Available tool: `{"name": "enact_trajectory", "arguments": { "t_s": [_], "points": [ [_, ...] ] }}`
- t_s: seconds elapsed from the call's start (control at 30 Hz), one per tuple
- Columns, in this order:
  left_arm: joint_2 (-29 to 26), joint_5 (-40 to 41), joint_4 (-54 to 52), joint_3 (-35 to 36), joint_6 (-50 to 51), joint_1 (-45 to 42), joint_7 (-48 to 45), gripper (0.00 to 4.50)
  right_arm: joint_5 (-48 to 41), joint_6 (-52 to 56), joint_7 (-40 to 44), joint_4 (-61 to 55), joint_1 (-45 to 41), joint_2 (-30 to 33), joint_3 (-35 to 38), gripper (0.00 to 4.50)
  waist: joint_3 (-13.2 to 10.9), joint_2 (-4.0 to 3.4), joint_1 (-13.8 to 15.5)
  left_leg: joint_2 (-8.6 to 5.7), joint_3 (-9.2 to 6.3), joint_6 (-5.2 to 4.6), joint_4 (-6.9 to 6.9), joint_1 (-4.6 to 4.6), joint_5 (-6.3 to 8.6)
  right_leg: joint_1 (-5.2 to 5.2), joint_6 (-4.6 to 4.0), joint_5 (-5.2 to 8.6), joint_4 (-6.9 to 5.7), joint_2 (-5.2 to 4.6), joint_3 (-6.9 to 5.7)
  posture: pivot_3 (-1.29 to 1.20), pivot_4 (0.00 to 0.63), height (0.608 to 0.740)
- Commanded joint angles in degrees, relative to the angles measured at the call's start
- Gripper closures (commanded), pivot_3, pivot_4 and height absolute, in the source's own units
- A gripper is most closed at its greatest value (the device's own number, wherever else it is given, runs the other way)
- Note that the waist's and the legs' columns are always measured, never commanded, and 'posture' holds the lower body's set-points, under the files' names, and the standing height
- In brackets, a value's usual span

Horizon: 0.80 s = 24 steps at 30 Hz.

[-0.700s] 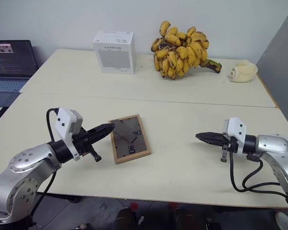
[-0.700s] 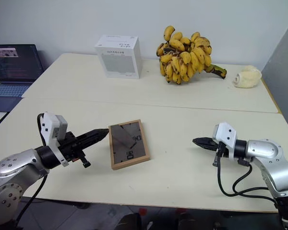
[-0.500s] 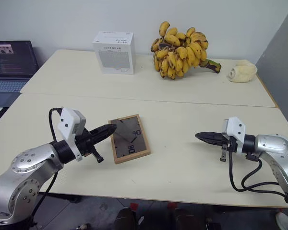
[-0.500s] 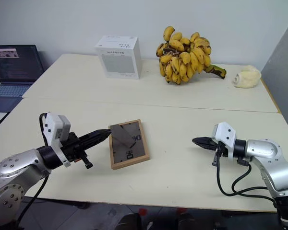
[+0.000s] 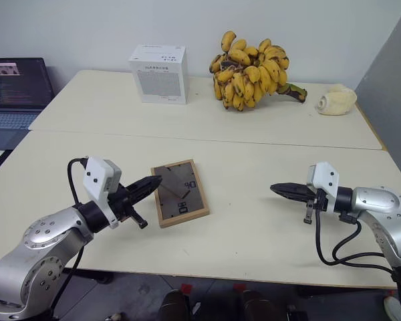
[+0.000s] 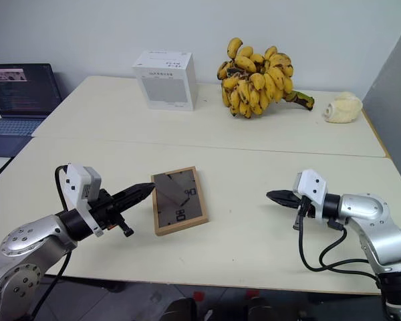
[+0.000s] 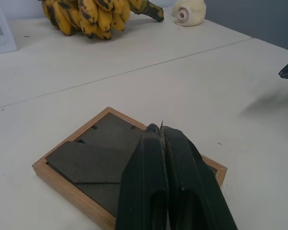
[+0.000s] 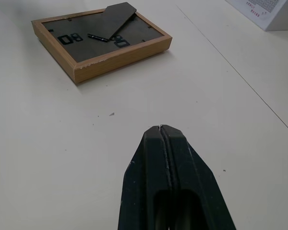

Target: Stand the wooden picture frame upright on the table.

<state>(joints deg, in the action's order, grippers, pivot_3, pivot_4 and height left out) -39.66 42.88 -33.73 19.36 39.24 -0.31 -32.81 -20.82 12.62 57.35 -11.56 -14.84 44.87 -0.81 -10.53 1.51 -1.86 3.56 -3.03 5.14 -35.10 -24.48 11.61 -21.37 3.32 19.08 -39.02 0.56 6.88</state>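
Frame (image 5: 180, 192) flat, back up, unmoved on table (image 5: 254, 227). Left gripper (image 5: 155, 180) edged nearer its edge, fingers together; right gripper (image 5: 275, 188) fingers together, barely shifted.

A plain pale grey-white wall (image 5: 87, 27) runs behind. A darker grey panel (image 5: 387, 87) stands at the right. Grey floor (image 5: 120, 294) shows below.

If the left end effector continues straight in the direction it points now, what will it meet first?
Probably the small light-wood picture frame, lying back-up on the cream-beige table. The shut left end effector points at its near edge, tips just above the dark grey back. Whether it touches already, I cannot tell.
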Motion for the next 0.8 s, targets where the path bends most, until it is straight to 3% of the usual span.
{"name": "enact_trajectory", "arguments": {
  "t_s": [0.03,0.27,0.5,0.8],
  "points": [
    [0.39,-0.25,-1.76,2.41,-1.48,0.21,1.56,4.45,0.74,-1.36,-0.13,-0.50,-0.98,-0.58,0.62,4.50,0.00,0.00,0.00,0.00,0.00,0.00,0.00,0.00,0.00,0.00,0.00,0.00,0.00,0.00,0.00,0.00,0.150,0.740],
    [1.57,-3.08,0.37,3.52,-1.92,0.91,5.18,4.45,3.67,-2.76,-1.76,0.11,-1.07,-2.58,-0.56,4.50,0.00,0.00,0.00,0.00,-0.01,0.00,-0.02,0.04,0.00,0.04,0.00,0.00,-0.04,0.01,0.00,0.00,0.150,0.740],
    [5.09,-12.17,10.18,4.56,-2.73,-3.34,17.54,4.45,9.75,-4.70,-6.61,3.98,-4.61,-5.89,-2.52,4.50,0.00,0.00,-0.04,0.03,-0.02,0.01,-0.10,0.16,-0.06,0.14,0.01,-0.03,-0.11,0.05,0.01,0.00,0.150,0.740],
    [8.46,-19.27,24.77,-0.87,-9.18,-12.36,17.52,4.45,17.44,-8.89,-9.60,6.65,-5.23,-10.87,-9.26,4.50,0.01,0.01,0.19,0.04,-0.11,0.13,-0.10,0.15,-0.13,0.15,-0.01,-0.07,-0.23,0.07,-0.08,0.00,0.150,0.740]
  ]
}}
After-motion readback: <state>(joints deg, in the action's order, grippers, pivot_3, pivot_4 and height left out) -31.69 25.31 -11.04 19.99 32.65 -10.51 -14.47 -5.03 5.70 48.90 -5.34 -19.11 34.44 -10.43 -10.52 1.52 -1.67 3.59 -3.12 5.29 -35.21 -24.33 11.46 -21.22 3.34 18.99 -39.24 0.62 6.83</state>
